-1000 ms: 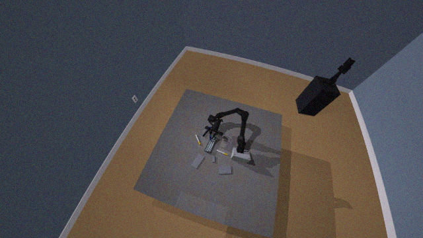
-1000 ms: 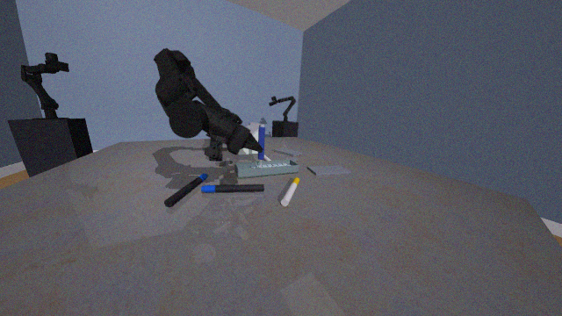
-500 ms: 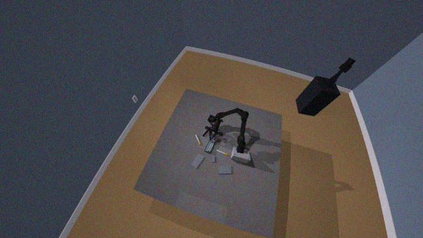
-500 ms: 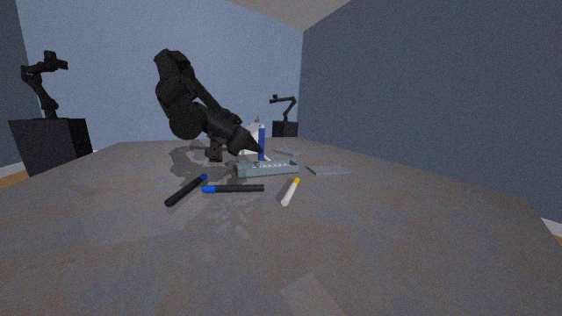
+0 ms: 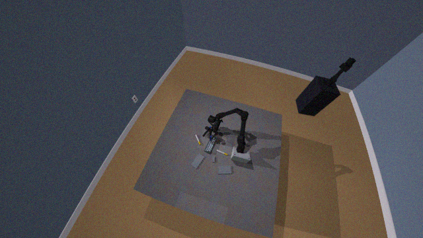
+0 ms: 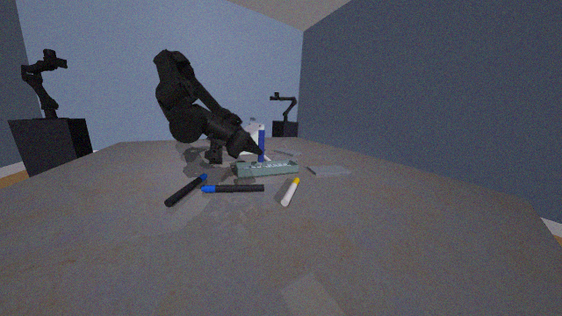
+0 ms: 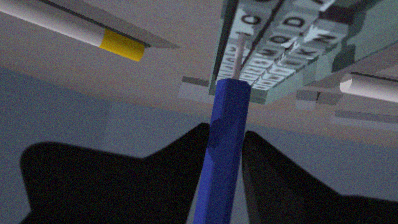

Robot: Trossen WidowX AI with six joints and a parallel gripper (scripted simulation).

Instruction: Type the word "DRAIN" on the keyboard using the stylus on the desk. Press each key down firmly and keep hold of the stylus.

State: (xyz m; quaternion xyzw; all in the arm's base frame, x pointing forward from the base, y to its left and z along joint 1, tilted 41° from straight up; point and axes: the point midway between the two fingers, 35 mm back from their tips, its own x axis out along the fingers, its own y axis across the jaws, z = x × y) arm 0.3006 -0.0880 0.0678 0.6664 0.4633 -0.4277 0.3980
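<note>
The place looks like a robot workroom or lab: a plain room with bare blue-grey walls, white skirting and an orange-brown floor. A black jointed arm (image 5: 243, 132) (image 6: 184, 101) works at a large grey tabletop (image 5: 198, 185) (image 6: 219, 263), and another black arm (image 5: 338, 75) (image 6: 41, 89) stands on a dark box-shaped stand (image 5: 317, 97) (image 6: 44, 140). Office things share the tabletop: a small keyboard (image 5: 210, 145) (image 6: 268, 169) (image 7: 320, 55) and several marker pens. A wall socket (image 5: 135, 98) shows on one wall.

kybd (image 5: 210, 145) (image 6: 268, 168) (image 7: 300, 55) keys: "o", "d", "k", "n"; rest blurred.
</note>
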